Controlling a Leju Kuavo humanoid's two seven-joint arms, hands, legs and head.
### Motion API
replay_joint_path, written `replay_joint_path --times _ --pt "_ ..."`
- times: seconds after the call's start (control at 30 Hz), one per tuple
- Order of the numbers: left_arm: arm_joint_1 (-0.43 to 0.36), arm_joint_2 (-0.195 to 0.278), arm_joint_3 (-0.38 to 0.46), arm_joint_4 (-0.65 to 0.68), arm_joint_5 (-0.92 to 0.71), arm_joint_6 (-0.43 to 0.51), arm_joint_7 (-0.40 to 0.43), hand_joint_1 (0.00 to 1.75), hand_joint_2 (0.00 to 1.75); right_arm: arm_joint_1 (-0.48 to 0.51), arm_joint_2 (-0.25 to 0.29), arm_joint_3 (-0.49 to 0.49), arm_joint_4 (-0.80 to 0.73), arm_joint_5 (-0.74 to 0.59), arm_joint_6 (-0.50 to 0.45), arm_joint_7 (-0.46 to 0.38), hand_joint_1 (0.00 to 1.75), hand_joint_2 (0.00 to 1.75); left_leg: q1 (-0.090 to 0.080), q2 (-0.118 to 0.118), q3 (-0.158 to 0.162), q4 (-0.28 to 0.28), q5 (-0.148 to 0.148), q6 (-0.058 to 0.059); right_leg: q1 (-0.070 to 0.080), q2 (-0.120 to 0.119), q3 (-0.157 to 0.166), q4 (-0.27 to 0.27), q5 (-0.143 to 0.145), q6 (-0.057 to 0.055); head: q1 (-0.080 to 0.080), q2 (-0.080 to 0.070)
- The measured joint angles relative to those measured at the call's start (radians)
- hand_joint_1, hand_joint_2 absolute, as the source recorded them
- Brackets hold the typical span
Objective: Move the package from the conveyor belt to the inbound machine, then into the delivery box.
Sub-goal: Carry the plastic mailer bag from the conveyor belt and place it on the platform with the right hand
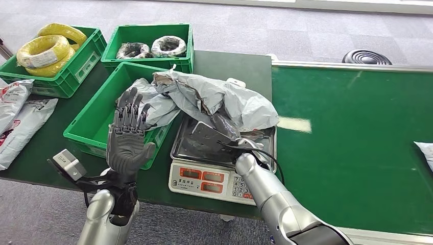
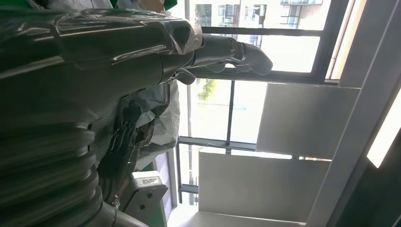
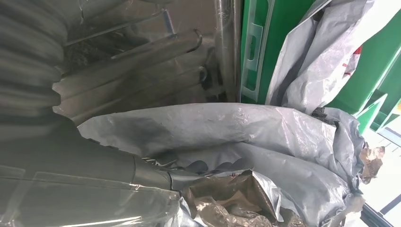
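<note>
- Nearest the head camera, the silver right arm reaches forward over the scale, and the right hand lies under the grey package; whether its fingers clasp the bag or merely rest against it cannot be told.
- Crumpled plastic of that package folds over and beyond the right hand in the right wrist view, with a torn brownish patch beside the thumb.
- Most of the package is held up above the scale's steel tray; its far end drapes over the rim of the green crate just left of the right hand.
- Raised upright at that crate's near rim, the left hand has its fingers spread and holds nothing.
- Beyond the left hand, two more green crates sit on the table: one with yellow cable coils, one with wrapped rolls.
- Right of the right hand runs the green conveyor belt, a white parcel lying at its far right edge.
</note>
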Motion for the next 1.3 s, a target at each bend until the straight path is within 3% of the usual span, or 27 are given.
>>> replay_joint_path --times 0.07,0.2,0.33,0.43,0.5,0.6,0.67,0.77,0.97,1.3 --pt "0.0 0.0 0.0 0.0 0.0 0.0 -0.001 0.0 1.75 0.0 0.0 0.0 0.0 0.003 -0.005 0.005 0.0 1.75 0.0 0.0 0.0 0.0 0.0 0.0 0.0 0.0 0.0 0.0 0.0 0.0 0.0 0.0" --pt "0.0 0.003 -0.003 0.003 0.001 0.001 -0.009 0.0 1.75 0.001 0.0 0.0 -0.001 0.009 -0.072 0.025 0.0 0.0 0.0 0.0 0.0 0.0 0.0 0.0 0.0 0.0 0.0 0.0 0.0 0.0 0.0 0.0" --pt "0.0 0.006 -0.005 0.009 0.002 0.003 -0.015 0.0 1.75 0.029 -0.004 -0.011 -0.054 -0.058 -0.071 -0.028 0.0 1.75 0.0 0.0 0.0 0.0 0.0 0.0 0.0 0.0 0.0 0.0 0.0 0.0 0.0 0.0" --pt "0.002 0.007 -0.005 0.014 0.003 0.007 -0.02 0.0 1.75 0.108 -0.006 -0.027 -0.192 -0.144 -0.086 -0.136 0.0 1.75 0.0 -0.001 0.0 0.0 0.0 0.0 0.0 0.0 0.0 0.0 0.0 0.0 0.0 0.0" --pt "0.012 0.007 -0.004 0.01 0.002 0.011 -0.022 0.0 1.75 0.207 -0.012 -0.017 -0.388 -0.174 -0.226 -0.158 0.0 1.75 0.0 -0.002 -0.001 0.0 0.0 0.0 0.0 -0.002 0.0 0.0 -0.001 0.001 0.0 0.0" --pt "0.047 0.009 -0.001 -0.013 -0.001 0.008 -0.018 0.0 1.75 0.39 -0.042 0.053 -0.821 -0.17 -0.436 -0.091 0.0 1.75 0.0 -0.003 -0.003 0.0 -0.002 -0.001 0.0 -0.002 -0.001 0.0 -0.003 0.002 0.001 0.0" --pt "0.062 0.011 0.0 -0.025 -0.005 0.003 -0.015 0.0 1.75 0.462 -0.058 0.098 -1.033 -0.155 -0.457 -0.053 0.0 1.75 0.0 0.001 -0.002 0.0 -0.004 -0.001 0.0 0.0 -0.002 0.0 -0.003 0.002 0.001 0.0" --pt "0.07 0.011 0.001 -0.039 -0.011 -0.003 -0.015 0.0 1.75 0.527 -0.072 0.129 -1.219 -0.178 -0.451 -0.074 0.0 1.75 0.0 0.001 -0.001 0.0 -0.005 -0.001 0.0 0.001 -0.002 -0.001 -0.004 0.001 0.001 0.0" --pt "0.073 0.007 0.002 -0.057 -0.019 -0.004 -0.012 0.0 1.75 0.575 -0.083 0.134 -1.369 -0.199 -0.431 -0.093 0.0 1.75 0.0 0.001 0.002 0.0 -0.005 0.0 0.0 0.001 0.001 0.0 -0.004 0.001 0.001 0.0" --pt "0.068 0.005 0.003 -0.064 -0.027 -0.005 -0.01 0.0 1.75 0.588 -0.083 0.122 -1.421 -0.202 -0.42 -0.091 0.0 1.75 0.0 0.001 0.002 0.0 -0.004 0.0 0.0 0.001 0.002 0.0 -0.003 0.001 0.001 0.0"
